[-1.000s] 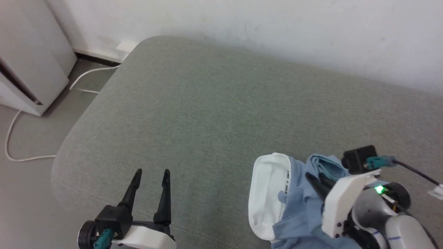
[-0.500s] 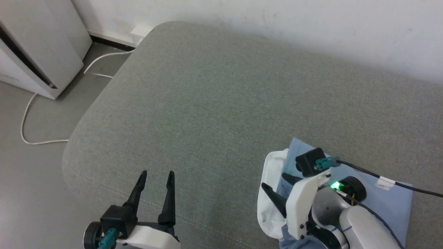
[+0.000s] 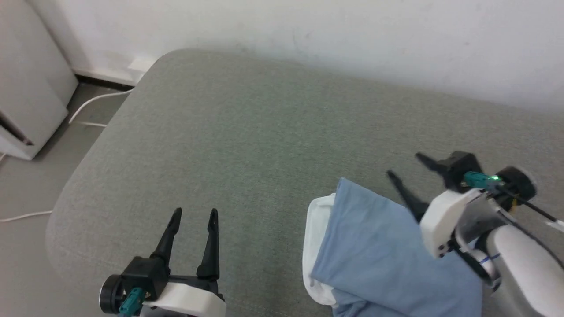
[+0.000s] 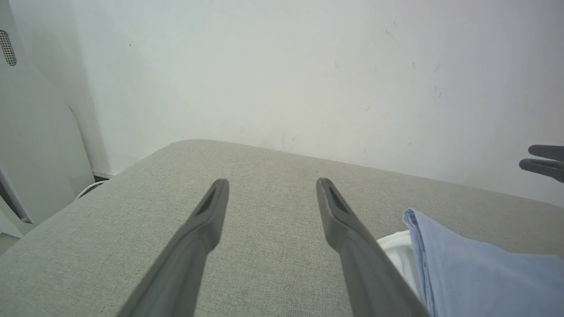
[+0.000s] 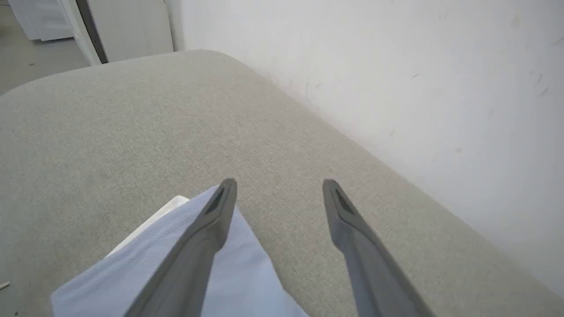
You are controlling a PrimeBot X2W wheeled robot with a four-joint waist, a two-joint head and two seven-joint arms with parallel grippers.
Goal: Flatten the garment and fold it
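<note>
Position of the garment (image 3: 387,259): it lies on the grey-green cushion (image 3: 246,145), near its front edge, at the lower right of the head view. A smooth light blue panel faces up, and a white part sticks out along its left edge.

Right gripper (image 3: 404,164): jaws stand wide apart with nothing between them. I see it at the garment's far right corner, fingers pointing away toward the white wall (image 3: 352,39). In the right wrist view one finger overlaps the blue cloth and the other is over bare cushion. I cannot tell whether the overlapping finger touches the cloth or hangs above it.

Left gripper (image 3: 195,212): jaws apart, holding nothing, over bare cushion at the lower left, well apart from the garment.

Limits of view:
- The garment's near edge is cut off by the bottom of the head view.
- Its right side is covered by the right arm's white wrist housing.
- The right arm is blurred in the head view.
- In the left wrist view only the garment's left end shows, and the right gripper's fingertips are cut by the frame's right edge.
</note>
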